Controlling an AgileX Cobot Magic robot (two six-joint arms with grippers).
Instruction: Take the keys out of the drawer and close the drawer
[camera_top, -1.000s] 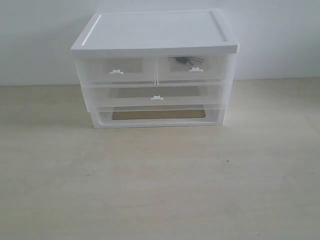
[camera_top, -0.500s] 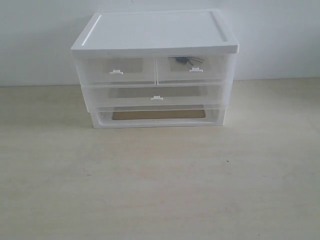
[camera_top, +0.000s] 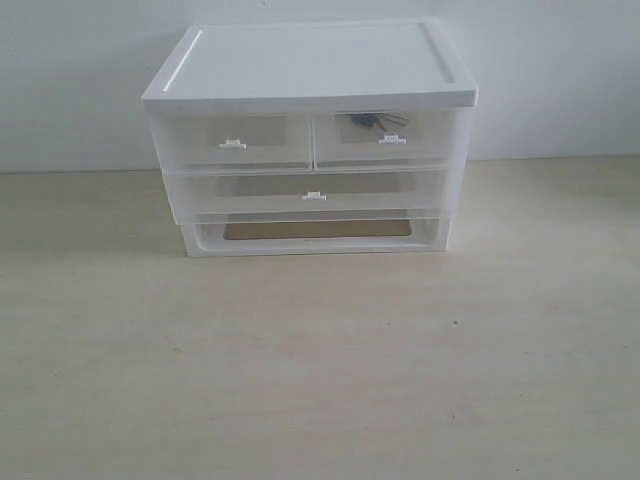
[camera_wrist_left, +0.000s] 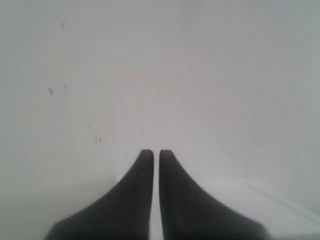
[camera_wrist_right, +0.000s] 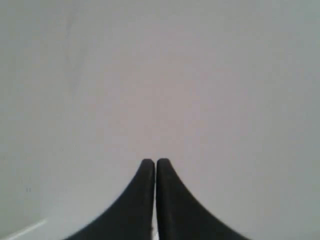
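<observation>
A white-topped plastic drawer unit (camera_top: 310, 65) stands at the back of the table in the exterior view. The drawer (camera_top: 390, 140), upper right with a small white tab handle, is closed. Through its translucent front the keys (camera_top: 372, 121) show as a dark bunch near the top. Neither arm appears in the exterior view. My left gripper (camera_wrist_left: 156, 151) has its dark fingers nearly together with nothing between them, over a plain pale surface. My right gripper (camera_wrist_right: 155, 160) is shut and empty, facing a bare grey-white surface.
The twin upper-left drawer (camera_top: 235, 142) and the full-width drawer (camera_top: 314, 193) below are closed. An open slot (camera_top: 316, 230) sits at the unit's base. The pale wooden table (camera_top: 320, 370) stretches in front; a white wall stands behind.
</observation>
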